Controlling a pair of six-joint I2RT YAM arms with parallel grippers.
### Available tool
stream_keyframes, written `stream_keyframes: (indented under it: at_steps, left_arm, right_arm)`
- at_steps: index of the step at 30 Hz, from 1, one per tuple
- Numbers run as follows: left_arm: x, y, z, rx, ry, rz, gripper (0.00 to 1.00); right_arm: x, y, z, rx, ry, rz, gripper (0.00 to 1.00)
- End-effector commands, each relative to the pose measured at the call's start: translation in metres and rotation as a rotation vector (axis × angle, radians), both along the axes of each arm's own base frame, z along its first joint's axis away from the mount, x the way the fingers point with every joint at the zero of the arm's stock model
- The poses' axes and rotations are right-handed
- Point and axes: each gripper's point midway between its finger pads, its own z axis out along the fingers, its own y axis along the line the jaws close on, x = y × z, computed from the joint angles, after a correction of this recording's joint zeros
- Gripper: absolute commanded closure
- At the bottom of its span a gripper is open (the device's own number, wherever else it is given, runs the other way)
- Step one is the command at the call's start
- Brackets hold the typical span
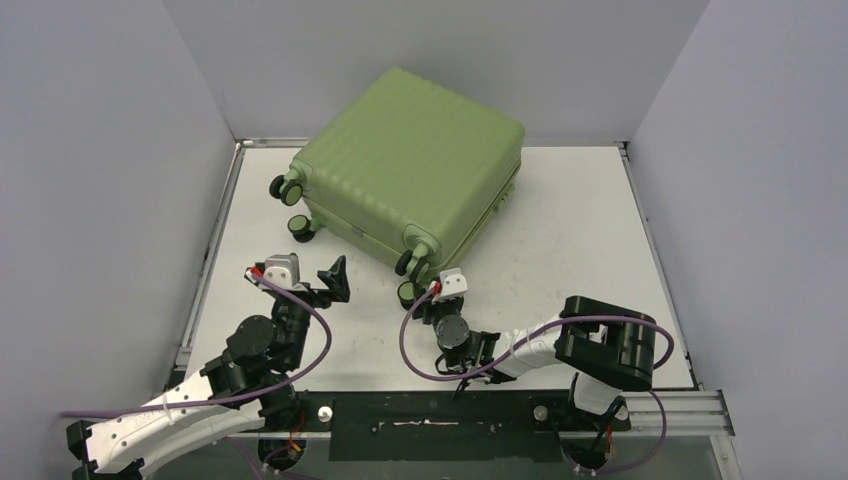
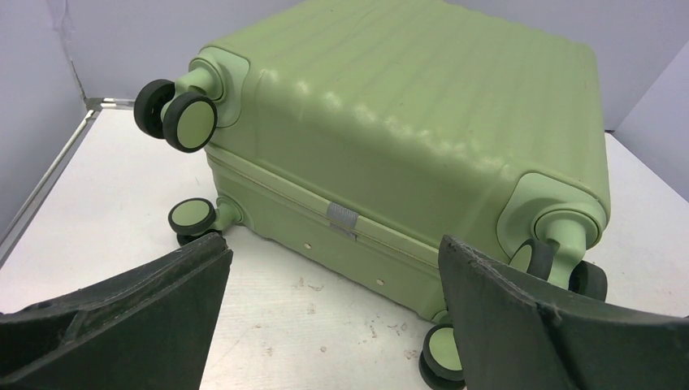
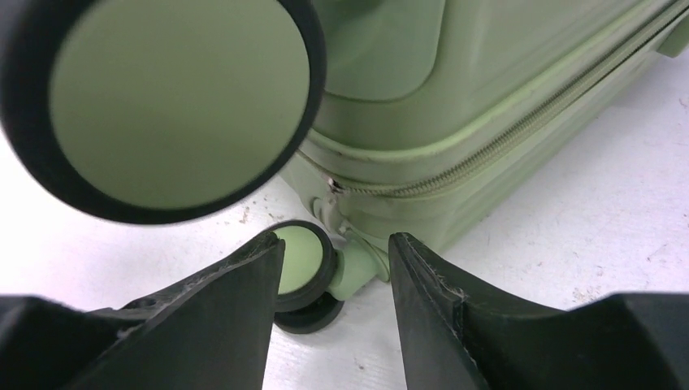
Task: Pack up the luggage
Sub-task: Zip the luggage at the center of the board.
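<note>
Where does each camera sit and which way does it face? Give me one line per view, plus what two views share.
Top external: above and behind the arm bases, looking down on the table and closed luggage at its far side; both arms show.
Left wrist: on the left arm, facing the luggage's wheeled end; left jaws show, wide apart.
Right wrist: on the right arm, close on a corner wheel and zipper; right jaws show, apart and empty.
Shared: both wrist views see the luggage's wheels.

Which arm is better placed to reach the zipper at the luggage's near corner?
Right, probably: the right gripper faces the zipper of the luggage close up; the left gripper hangs open, farther back.
</note>
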Motion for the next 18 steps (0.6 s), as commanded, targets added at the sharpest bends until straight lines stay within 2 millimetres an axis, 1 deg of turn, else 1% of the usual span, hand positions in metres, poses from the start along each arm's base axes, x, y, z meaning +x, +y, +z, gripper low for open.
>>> stream_keyframes:
  at_steps: [1,3,9,12,18]
  left_arm:
    - [0.000,-0.001,0.012,-0.033,-0.014,-0.008,0.03]
    - [0.000,-0.001,0.012,-0.032,-0.013,-0.008,0.03]
    - [0.000,-0.003,0.011,-0.028,-0.010,-0.013,0.03]
    - [0.001,-0.003,0.011,-0.028,-0.010,-0.014,0.03]
    - [0.001,-0.004,0.010,-0.024,-0.008,-0.016,0.03]
  right_arm:
    - [0.012,0.009,0.023,0.119,-0.011,-0.045,0.49]
    - [0.018,0.007,0.024,0.134,-0.005,-0.064,0.49]
    - [0.025,0.007,0.025,0.138,-0.005,-0.071,0.52]
    - [0.027,0.008,0.024,0.135,0.002,-0.076,0.56]
    - [0.031,0.004,0.020,0.137,0.019,-0.101,0.68]
